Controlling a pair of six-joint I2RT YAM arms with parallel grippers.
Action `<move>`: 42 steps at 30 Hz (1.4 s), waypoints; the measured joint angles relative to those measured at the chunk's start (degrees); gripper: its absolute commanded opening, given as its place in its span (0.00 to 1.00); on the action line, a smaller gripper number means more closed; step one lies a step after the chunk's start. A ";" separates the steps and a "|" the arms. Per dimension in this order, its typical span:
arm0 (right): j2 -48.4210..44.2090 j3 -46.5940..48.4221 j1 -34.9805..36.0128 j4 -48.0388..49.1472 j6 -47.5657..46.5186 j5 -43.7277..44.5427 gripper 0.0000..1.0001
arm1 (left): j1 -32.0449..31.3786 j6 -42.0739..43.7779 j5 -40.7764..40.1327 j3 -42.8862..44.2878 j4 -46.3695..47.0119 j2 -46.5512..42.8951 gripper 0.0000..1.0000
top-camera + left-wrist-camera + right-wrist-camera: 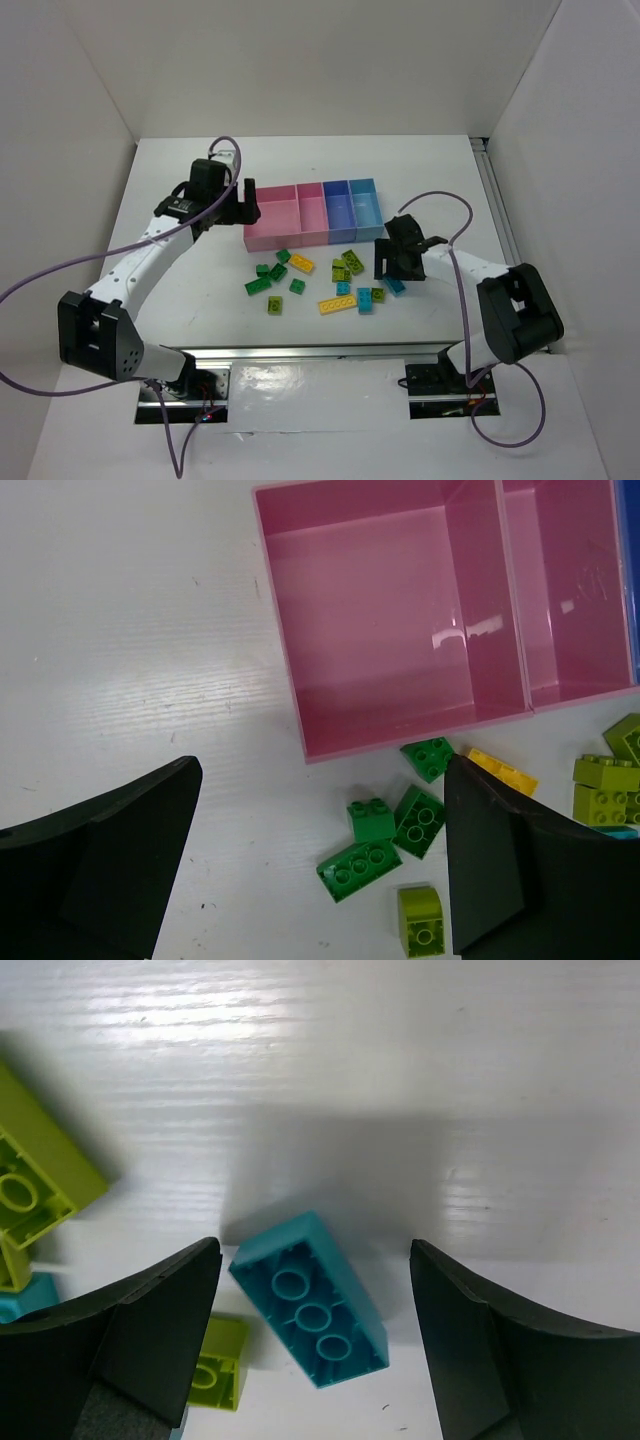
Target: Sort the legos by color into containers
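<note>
While the left end effector (322, 780) gapes downward, the right end effector (315, 1252), also apart, straddles a cyan lego (310, 1302).

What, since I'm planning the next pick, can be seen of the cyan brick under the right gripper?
The cyan brick is small, oblong plastic, lying upside down: its hollow underside with three tubes faces up. It rests diagonally on the white table, inside the open right gripper, not clamped. Whether one corner touches a finger is unclear.
</note>
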 measured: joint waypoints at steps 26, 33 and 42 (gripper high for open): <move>0.26 10.03 0.00 -6.36 5.14 4.02 0.36 | -3.26 -0.07 0.02 2.45 -1.09 3.19 1.00; 6.19 29.18 0.00 -6.32 5.14 5.35 0.36 | -3.26 -0.07 2.08 2.45 -1.11 3.19 1.00; 30.51 51.25 0.00 -5.86 2.89 6.78 0.69 | -3.74 -0.26 3.65 2.45 -1.14 3.19 1.00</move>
